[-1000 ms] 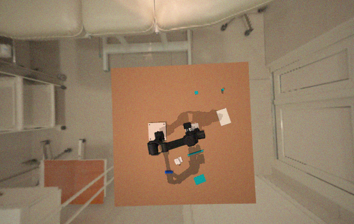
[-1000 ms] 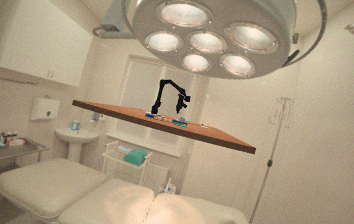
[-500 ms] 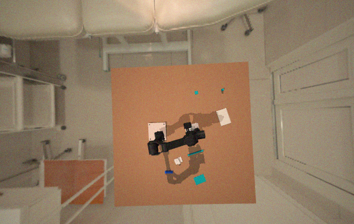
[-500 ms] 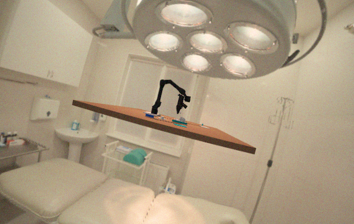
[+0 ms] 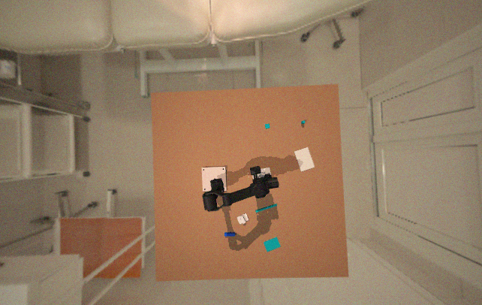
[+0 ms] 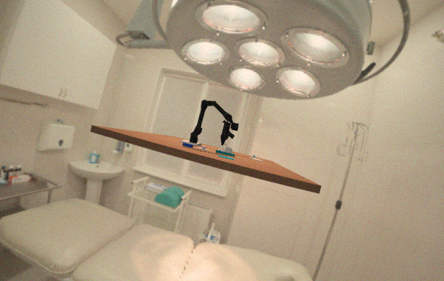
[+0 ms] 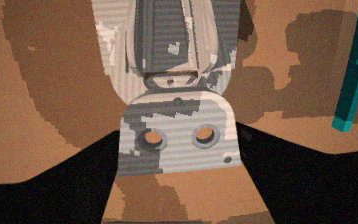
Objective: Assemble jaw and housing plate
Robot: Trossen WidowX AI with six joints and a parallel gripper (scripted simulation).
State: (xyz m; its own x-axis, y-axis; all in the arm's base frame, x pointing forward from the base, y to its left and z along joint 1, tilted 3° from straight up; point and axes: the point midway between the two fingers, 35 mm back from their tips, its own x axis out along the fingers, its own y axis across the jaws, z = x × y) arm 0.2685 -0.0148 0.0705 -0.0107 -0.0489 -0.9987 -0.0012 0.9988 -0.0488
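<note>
Landmark: the teal bar (image 5: 266,207) (image 6: 225,152) (image 7: 350,85), lying on the orange table top (image 5: 182,125) (image 6: 154,141).

State of gripper (image 5: 260,186) (image 6: 223,143) (image 7: 177,131): closed on a two-holed grey plate (image 7: 180,150), which is seen between the black fingers in the wrist view. Whether this is the housing plate cannot be told. Its rounded edge is seen against a larger grey piece (image 7: 115,65) with a raised middle; contact cannot be confirmed. In the top view, pale grey parts (image 5: 265,172) are partly hidden by the arm, above the teal bar.

Meshing of gear teeth, the pins and the stubs could not be made out.

Other positions, top view, relative to the teal bar: a flat teal rectangle (image 5: 272,244) is below; a small white piece (image 5: 242,218) is left and slightly below; a blue block (image 5: 230,234) is farther left and lower. A white rectangle (image 5: 304,158) is noted at upper right, and two small teal pieces, one (image 5: 266,125) and another (image 5: 303,122), well above. The arm's square white base plate (image 5: 208,172) is at upper left.
</note>
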